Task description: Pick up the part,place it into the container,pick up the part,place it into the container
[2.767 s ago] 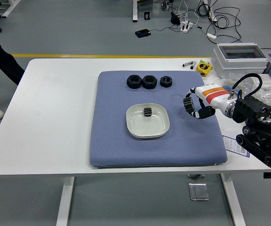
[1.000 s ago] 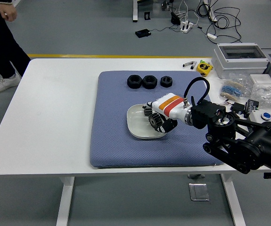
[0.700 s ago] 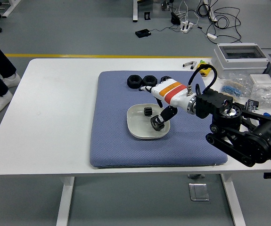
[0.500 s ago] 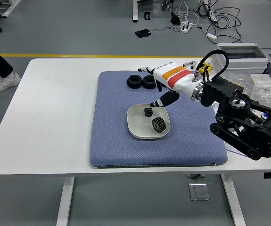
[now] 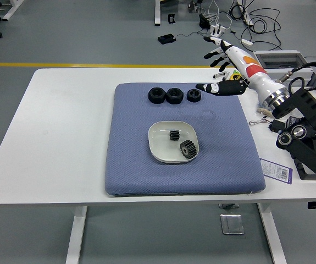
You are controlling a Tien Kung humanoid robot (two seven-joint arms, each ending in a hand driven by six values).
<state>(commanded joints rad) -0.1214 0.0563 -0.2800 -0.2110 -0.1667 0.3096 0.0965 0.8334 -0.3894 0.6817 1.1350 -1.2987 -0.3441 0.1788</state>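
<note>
A white square bowl (image 5: 159, 147) sits in the middle of the blue mat (image 5: 136, 170). Two black gears lie inside it: a small one (image 5: 174, 135) near the back and a larger one (image 5: 188, 148) at the front right. Three black nut-like parts (image 5: 173, 95) stand in a row at the mat's far edge. My right hand (image 5: 219, 58) is raised above the mat's back right corner, fingers spread, holding nothing. Its thumb (image 5: 212, 88) points toward the rightmost part (image 5: 193, 94).
A grey box with a clear lid (image 5: 278, 65) stands at the back right, with a yellow tape measure (image 5: 237, 78), bagged small items and a purple-edged card (image 5: 276, 169) near the right edge. Cables lie on the floor behind the table.
My right hand brought a gear from the right of the mat into the bowl, let it go, then rose and drew back to the back right. The person at the left walked out of view.
</note>
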